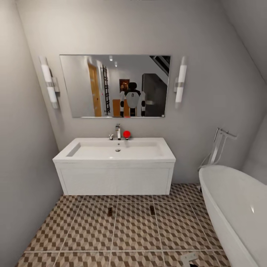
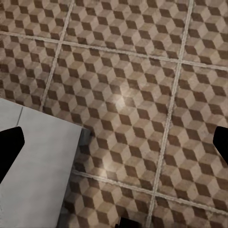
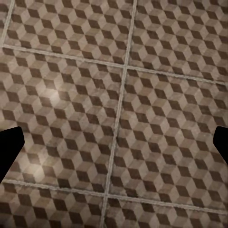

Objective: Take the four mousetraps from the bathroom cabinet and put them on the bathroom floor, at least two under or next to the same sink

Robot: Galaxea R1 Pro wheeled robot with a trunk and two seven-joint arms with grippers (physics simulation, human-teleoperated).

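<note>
Bathroom walls in pale grey close round a white sink (image 1: 115, 150) on a white vanity, with a mirror above it and a white tub (image 1: 237, 207) to one side. Two mousetraps (image 1: 109, 211) and (image 1: 152, 210) lie flat on the bathroom floor (image 1: 133, 230), just in front of the vanity and well apart from each other; each is small and dark from the head view, so details are hard to tell. By the look of it the sink condition is already met, and the remaining traps must come from the cabinet. Doing that well likely means turning the base away without rolling over the two laid traps, then setting the others on these same patterned tiles.

Both arms hang low, wrists aimed down at the tiles. The left pincer (image 2: 114, 142) is released, its dark fingertips at the frame's edges with bare floor between them and a grey-white panel beside one tip. The right pincer (image 3: 114, 142) is likewise released, nothing between its tips but tile and grout
</note>
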